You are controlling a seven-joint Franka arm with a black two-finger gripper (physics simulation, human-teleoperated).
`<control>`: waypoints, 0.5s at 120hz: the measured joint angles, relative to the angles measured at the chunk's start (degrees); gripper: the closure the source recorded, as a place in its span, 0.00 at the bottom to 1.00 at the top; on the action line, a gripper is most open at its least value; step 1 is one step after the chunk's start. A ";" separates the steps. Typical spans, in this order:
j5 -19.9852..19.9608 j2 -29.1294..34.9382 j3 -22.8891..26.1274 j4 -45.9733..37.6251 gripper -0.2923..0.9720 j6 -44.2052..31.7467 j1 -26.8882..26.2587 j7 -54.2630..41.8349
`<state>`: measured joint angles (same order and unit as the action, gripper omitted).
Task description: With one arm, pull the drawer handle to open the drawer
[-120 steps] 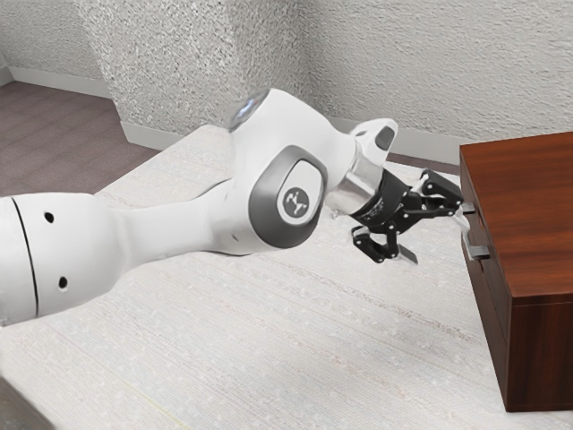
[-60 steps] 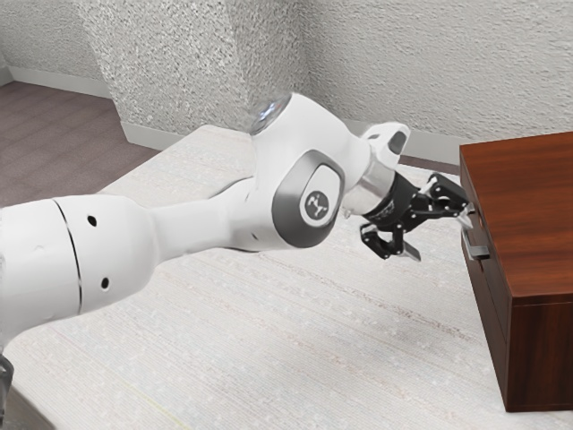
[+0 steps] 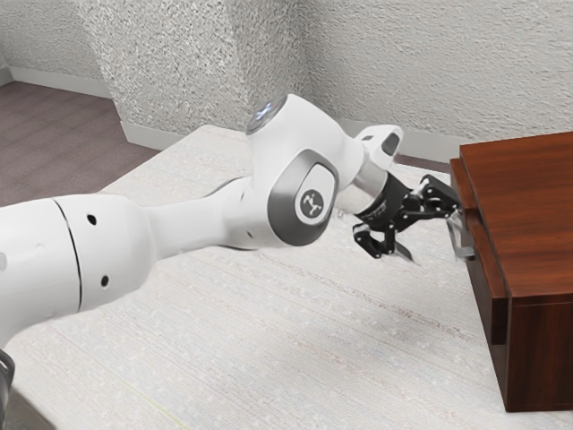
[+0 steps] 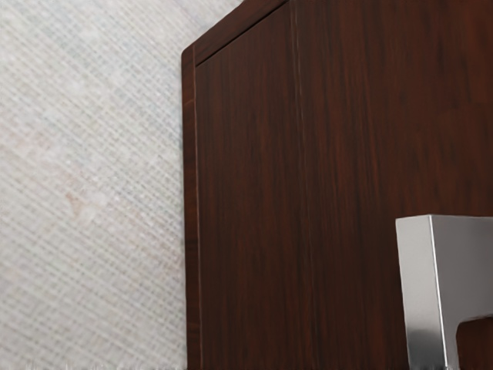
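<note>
A dark wooden cabinet (image 3: 528,269) stands on the table at the exterior view's right. Its top drawer (image 3: 467,208) sticks out a little toward the arm, and a silver bar handle (image 3: 458,236) sits on its front. My black gripper (image 3: 433,231) is right at that handle with its fingers spread apart. The upper finger (image 3: 445,199) reaches to the handle's top end, and the lower finger (image 3: 401,253) hangs short of the drawer. In the wrist view the drawer front (image 4: 308,177) is very close, with one end of the handle (image 4: 435,285) just ahead of my hand.
The pale textured table (image 3: 269,340) stretches wide to the exterior view's left of the cabinet. My white arm (image 3: 179,233) crosses above it. Rough grey walls (image 3: 430,54) rise behind the table, with brown floor (image 3: 54,134) at the far left.
My hand has drawn back toward the exterior view's left after closing in on the handle. The drawer front has come out a little from the cabinet with it.
</note>
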<state>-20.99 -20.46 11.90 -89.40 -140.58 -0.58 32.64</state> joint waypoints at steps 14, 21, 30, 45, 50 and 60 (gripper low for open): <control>-0.21 0.70 -0.17 -0.26 0.23 0.72 0.27 -0.12; -0.26 0.84 -0.20 -0.32 0.23 1.11 0.42 -0.17; -0.22 1.19 -0.63 -0.63 0.23 1.58 0.50 -0.23; -0.27 2.05 -1.50 -1.35 0.23 2.27 0.58 -0.31; -0.30 2.33 -1.71 -1.47 0.23 2.54 0.58 -0.33; -0.38 3.28 -2.24 -2.38 0.23 3.14 0.60 -0.37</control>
<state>-21.37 -17.18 9.66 -91.78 -137.45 0.02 32.27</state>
